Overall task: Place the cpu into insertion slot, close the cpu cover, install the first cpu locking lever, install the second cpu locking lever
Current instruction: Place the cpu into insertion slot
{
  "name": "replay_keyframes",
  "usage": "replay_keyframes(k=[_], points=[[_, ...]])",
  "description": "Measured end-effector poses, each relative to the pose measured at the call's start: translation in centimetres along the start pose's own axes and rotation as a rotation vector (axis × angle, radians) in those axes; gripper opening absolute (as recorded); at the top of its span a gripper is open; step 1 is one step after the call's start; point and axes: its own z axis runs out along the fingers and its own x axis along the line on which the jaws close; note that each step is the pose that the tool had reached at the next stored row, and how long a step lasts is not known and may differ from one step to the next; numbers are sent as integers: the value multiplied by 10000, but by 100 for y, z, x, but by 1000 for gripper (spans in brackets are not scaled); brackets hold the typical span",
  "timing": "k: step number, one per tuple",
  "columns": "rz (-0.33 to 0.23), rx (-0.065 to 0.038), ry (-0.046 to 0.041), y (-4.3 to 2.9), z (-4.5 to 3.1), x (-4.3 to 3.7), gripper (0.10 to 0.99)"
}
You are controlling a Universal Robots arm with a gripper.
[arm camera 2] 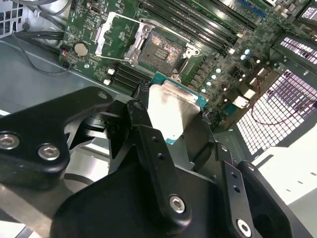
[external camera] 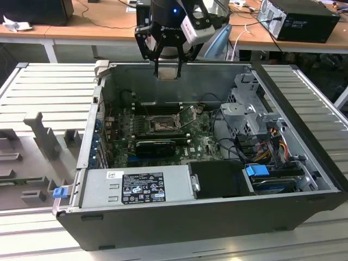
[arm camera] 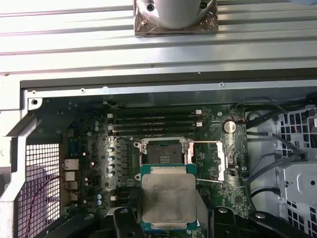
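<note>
One gripper (external camera: 167,69) is hanging over the rear edge of an open computer case (external camera: 179,220), its black fingers (arm camera 2: 148,144) pinching the cpu (arm camera: 168,201) by two opposite sides. In both wrist views the chip is showing its dull silver top, ringed by a narrow green edge, and it is sitting flat between the fingers, well above the green board (external camera: 202,138) and not touching it. The insertion slot (arm camera: 163,151) is lying open and bare on that board, its dark centre and silvery rim exposed in both wrist views; in the exterior view it is sitting near the middle of the board, lower in the picture than the gripper. The cpu cover (arm camera: 222,163) is standing swung away to one side of the socket, its window letting the green board show through. Long black memory slots (arm camera: 153,123) are running just beside the socket, on the side toward the case wall. A grey power supply (external camera: 136,186) is filling the near corner of the case, and the case itself is resting on a ribbed grey table (external camera: 49,87).
</note>
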Motion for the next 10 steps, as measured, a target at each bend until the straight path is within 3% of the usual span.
replay_keyframes(k=[10], points=[[185, -5, -12, 0, 3, 0, 529]])
